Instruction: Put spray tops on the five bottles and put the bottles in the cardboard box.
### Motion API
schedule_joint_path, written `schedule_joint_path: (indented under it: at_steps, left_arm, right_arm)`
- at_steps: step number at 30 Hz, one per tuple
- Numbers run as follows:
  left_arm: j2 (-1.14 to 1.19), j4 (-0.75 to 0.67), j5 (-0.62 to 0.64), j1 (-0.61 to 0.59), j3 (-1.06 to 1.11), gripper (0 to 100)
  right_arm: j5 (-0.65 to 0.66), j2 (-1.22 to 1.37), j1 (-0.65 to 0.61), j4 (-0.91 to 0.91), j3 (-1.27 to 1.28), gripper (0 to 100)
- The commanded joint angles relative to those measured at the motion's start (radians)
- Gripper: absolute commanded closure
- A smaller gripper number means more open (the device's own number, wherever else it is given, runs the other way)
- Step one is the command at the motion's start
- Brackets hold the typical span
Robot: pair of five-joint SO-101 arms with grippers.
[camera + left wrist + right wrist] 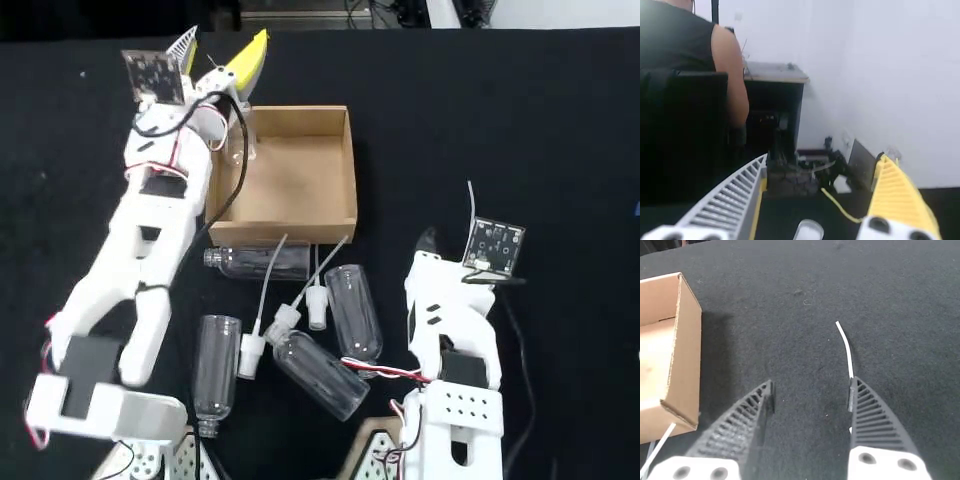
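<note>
Four clear bottles lie on the black surface (520, 120), all in front of the cardboard box (300, 215):
- front bottle (262, 263), just beside the box wall
- near bottle (216, 368)
- slanted bottle (322, 375)
- right bottle (353, 310)

Three loose spray tops lie among them, with their tubes outside the bottles:
- middle top (317, 303)
- left top (250, 355)
- third top (285, 322), at the slanted bottle's neck; whether it is seated cannot be told

One fifth bottle (240, 142) stands upright at the box's left wall, apparently inside. Whether it carries a top cannot be told.

Left pincer (225, 40) sits above the box's far left corner, jaws spread, gripping nothing.

Right pincer (811, 385) sits over bare surface to the right of the box, jaws partly open. A thin white tube (845, 342) lies by one fingertip and looks ungripped.

Judged progress: early. At most one bottle is boxed, and four are left to top and load.
</note>
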Motion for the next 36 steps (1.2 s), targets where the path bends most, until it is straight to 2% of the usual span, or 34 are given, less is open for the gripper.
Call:
schedule_joint_path:
  at_steps: [1, 10, 12, 16, 20, 27, 30, 36]
  left_arm:
    - [-0.178, 0.324, 0.009, -0.058, -0.053, 69]
    - [-0.443, 0.913, -0.002, -0.176, -0.058, 69]
    - [-0.491, 1.02, -0.066, -0.211, -0.053, 69]
    - [-0.52, 1.14, -0.172, -0.194, -0.008, 69]
    - [-0.502, 1.26, -0.173, -0.179, -0.004, 69]
    - [-0.331, 1.436, -0.175, -0.166, -0.051, 69]
    - [-0.302, 1.573, -0.196, -0.157, -0.104, 69]
    - [-0.301, 1.896, -0.316, -0.154, -0.194, 69]
  right_arm:
    - [0.0, -0.019, 0.011, -0.026, 0.001, 78.3]
    - [0.0, -0.019, 0.011, -0.026, 0.001, 78.3]
    - [0.0, -0.019, 0.011, -0.026, 0.001, 78.3]
    - [0.0, -0.018, 0.011, -0.026, 0.001, 78.3]
    - [0.0, -0.016, 0.011, -0.026, 0.001, 78.3]
    - [0.0, -0.016, 0.011, -0.026, 0.001, 78.3]
    - [0.0, -0.015, 0.011, -0.026, 0.001, 78.3]
    - [0.0, -0.016, 0.011, -0.026, 0.001, 78.3]
